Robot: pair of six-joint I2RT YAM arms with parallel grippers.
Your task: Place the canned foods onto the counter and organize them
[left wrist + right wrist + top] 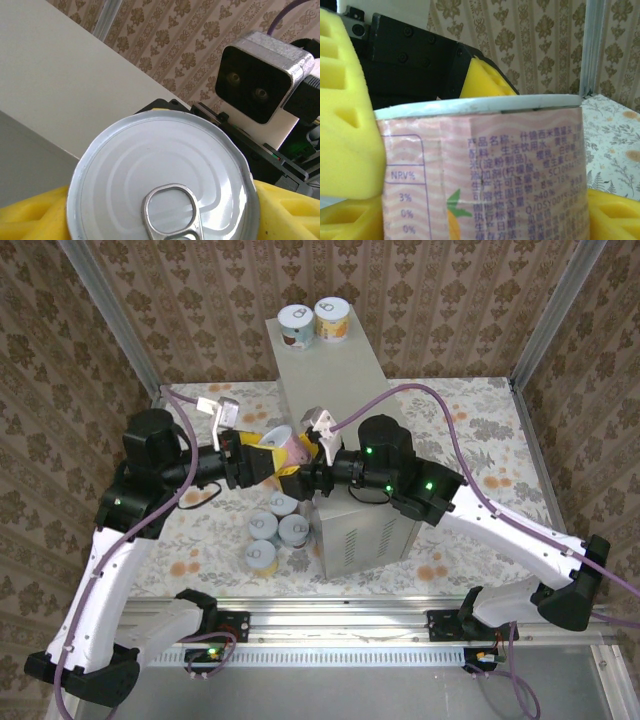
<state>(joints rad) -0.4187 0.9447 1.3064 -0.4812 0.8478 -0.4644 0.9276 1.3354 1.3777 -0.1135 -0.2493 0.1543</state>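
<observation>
Pink-labelled can (485, 165), held aloft at the left edge of the counter (345, 390), with left gripper (272, 462) and right gripper (318, 448) both part-closed on it, looks rigid, fairly heavy and slick-lidded; best gripped across its paper-labelled side wall.

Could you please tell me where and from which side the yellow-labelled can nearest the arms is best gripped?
Take the yellow-labelled can across its curved side wall, coming straight down from above: it stands upright on the cloth, lid up. Other cans crowd its far side, so a left-right pinch likely fits best.
</observation>
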